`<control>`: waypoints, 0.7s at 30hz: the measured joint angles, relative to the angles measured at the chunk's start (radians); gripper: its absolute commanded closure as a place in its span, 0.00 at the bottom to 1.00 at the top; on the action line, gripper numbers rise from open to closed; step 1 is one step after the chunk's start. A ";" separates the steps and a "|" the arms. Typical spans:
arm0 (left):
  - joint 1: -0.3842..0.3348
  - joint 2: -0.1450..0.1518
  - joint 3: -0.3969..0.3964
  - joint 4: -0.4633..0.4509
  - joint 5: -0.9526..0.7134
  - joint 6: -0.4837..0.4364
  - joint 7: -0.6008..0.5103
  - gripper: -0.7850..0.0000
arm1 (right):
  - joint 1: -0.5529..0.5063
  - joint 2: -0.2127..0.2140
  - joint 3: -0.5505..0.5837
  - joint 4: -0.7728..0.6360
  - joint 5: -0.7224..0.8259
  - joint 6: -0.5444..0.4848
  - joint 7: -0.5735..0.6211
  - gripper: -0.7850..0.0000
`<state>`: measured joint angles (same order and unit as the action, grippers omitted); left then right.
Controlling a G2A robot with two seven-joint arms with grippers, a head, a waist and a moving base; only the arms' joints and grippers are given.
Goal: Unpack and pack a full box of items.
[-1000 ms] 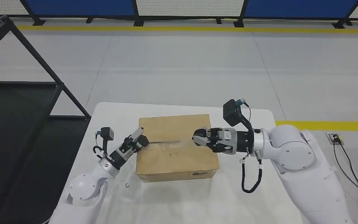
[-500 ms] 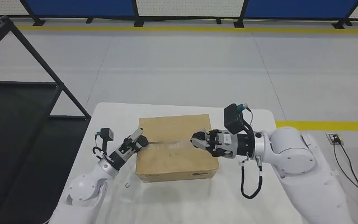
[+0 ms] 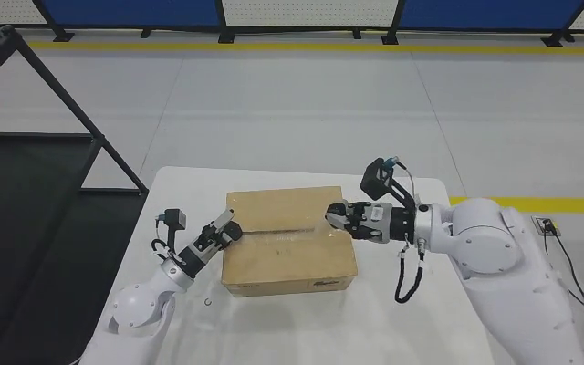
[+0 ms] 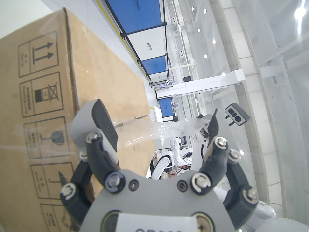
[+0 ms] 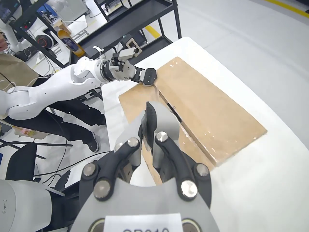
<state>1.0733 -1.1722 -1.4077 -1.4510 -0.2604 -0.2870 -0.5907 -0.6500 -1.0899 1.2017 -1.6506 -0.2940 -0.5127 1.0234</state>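
Two grippers flank the closed box (image 3: 287, 251) on the worktop (image 3: 182, 192). We find the left gripper (image 3: 230, 226) spread against one seam (image 3: 274, 234) end; the right gripper (image 3: 329, 217), pressed together, apparently pinches the clear tape (image 4: 154, 129), which stretches along the seam from it towards the left gripper.

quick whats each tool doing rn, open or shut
left tool: open, holding nothing, at the box edge.
right tool: shut, pinching the clear tape lifted off the box.
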 measured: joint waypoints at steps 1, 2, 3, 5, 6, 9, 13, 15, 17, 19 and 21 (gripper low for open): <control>0.000 0.000 0.000 0.000 0.001 0.000 0.000 0.00 | 0.003 0.002 0.005 0.003 0.002 -0.003 0.013 1.00; 0.000 0.000 0.000 -0.001 0.001 0.001 -0.001 0.00 | 0.007 0.006 0.012 0.007 0.004 -0.007 0.034 1.00; 0.000 0.000 0.000 -0.001 0.001 0.001 -0.002 0.00 | 0.010 0.009 0.016 0.008 0.006 -0.009 0.053 1.00; 0.001 0.001 0.000 -0.002 0.003 0.000 -0.001 0.00 | 0.021 0.016 0.025 0.010 0.009 -0.011 0.107 1.00; 0.001 0.001 0.000 -0.002 0.003 0.000 -0.001 0.00 | 0.027 0.019 0.029 0.012 0.004 -0.006 0.131 1.00; 0.002 0.001 0.002 -0.004 0.004 0.002 -0.001 0.00 | 0.053 0.026 0.024 0.025 -0.008 0.023 0.208 1.00; 0.002 0.001 0.005 -0.005 0.003 0.003 0.001 0.00 | 0.092 0.029 0.002 0.057 -0.042 0.066 0.238 1.00; 0.002 0.001 0.006 -0.005 0.004 0.002 0.003 0.00 | 0.110 0.028 -0.015 0.078 -0.059 0.084 0.244 1.00; 0.003 0.000 0.007 -0.005 0.004 0.001 0.004 0.00 | 0.131 0.028 -0.034 0.102 -0.066 0.095 0.261 1.00; 0.004 0.000 0.008 -0.006 0.004 0.000 0.005 0.00 | 0.150 0.027 -0.049 0.123 -0.069 0.102 0.281 1.00; 0.007 0.001 0.007 -0.008 0.004 0.000 0.006 0.00 | 0.169 0.027 -0.065 0.144 -0.061 0.106 0.304 1.00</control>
<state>1.0798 -1.1716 -1.4005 -1.4586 -0.2560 -0.2869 -0.5846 -0.4806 -1.0631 1.1368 -1.5062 -0.3546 -0.4070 1.3270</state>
